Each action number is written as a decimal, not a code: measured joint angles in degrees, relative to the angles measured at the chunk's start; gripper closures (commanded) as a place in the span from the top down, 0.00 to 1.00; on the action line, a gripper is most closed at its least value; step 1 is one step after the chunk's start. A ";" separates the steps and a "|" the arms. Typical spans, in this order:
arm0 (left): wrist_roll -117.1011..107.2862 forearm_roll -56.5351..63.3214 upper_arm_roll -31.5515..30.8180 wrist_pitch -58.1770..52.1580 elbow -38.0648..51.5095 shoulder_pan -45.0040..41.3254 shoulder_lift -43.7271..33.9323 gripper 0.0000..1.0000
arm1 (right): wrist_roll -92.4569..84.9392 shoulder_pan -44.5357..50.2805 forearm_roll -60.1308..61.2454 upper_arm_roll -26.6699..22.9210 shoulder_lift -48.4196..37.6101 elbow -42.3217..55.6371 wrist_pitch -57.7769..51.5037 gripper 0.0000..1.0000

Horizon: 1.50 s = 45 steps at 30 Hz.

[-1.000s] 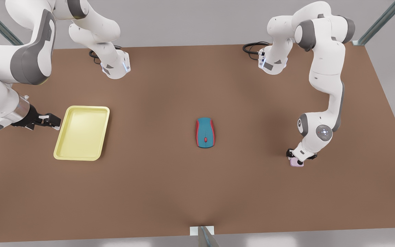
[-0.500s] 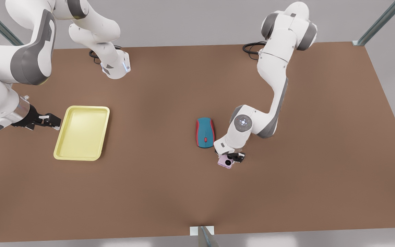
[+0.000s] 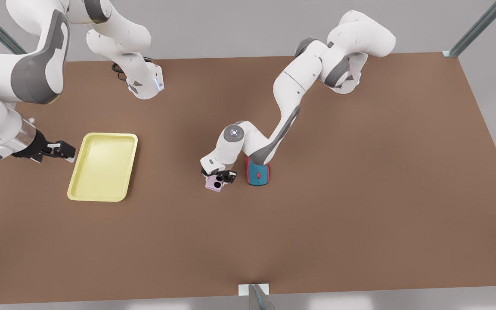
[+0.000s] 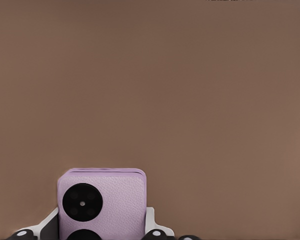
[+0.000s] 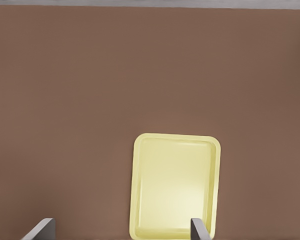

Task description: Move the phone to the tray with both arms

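across the wide brown table [image 3: 360, 193] that spreads over most of the front view, the surface is matte and plain, darker in soft patches under the arms. grey wall runs behind its far edge, slanted metal struts [image 3: 476, 28] stand at the far corners, and a small pale bracket [image 3: 253, 289] sits at the middle of the near edge. black cables [image 3: 121, 66] curl at the base of the arm on the front view's left.

near the table's middle the left gripper [image 3: 221, 175] hangs low on an arm that reaches in from the far side at the front view's right — its fingers are pinched on the phone [image 3: 214, 183], a pale pink square with two black lenses. the left wrist view has the phone [image 4: 102, 202] clamped between the fingers [image 4: 151, 224], with bare brown tabletop beyond it. whether the phone touches the table or rides just above it i cannot tell. a teal-and-red mouse [image 3: 258, 173] lies just beside the gripper, toward the front view's right, partly under the arm's elbow.

well apart from the phone, toward the front view's left, the yellow tray [image 3: 79, 189] lies flat on the table with nothing in it. the right gripper [image 3: 60, 151] waits just off the tray's outer long edge, fingers spread — the right wrist view looks across the tray [image 5: 175, 142] between two grey fingertips [image 5: 200, 231] set wide apart.
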 measured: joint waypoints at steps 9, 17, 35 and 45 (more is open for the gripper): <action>-7.81 -0.06 -0.20 5.81 2.27 -3.25 4.46 1.00 | -0.02 0.11 0.07 0.12 0.39 -0.22 1.33 1.00; -4.95 -2.48 1.32 -22.56 1.44 25.20 -18.39 1.00 | -0.39 0.57 0.95 0.13 1.35 -1.31 1.04 1.00; 17.36 4.98 0.62 -54.81 -20.99 41.15 -51.31 1.00 | 16.76 17.19 0.09 13.88 12.69 -19.69 24.08 1.00; 23.04 5.00 0.63 -56.43 -21.07 41.34 -50.81 1.00 | 28.34 17.39 -1.98 13.86 20.20 -21.87 34.48 1.00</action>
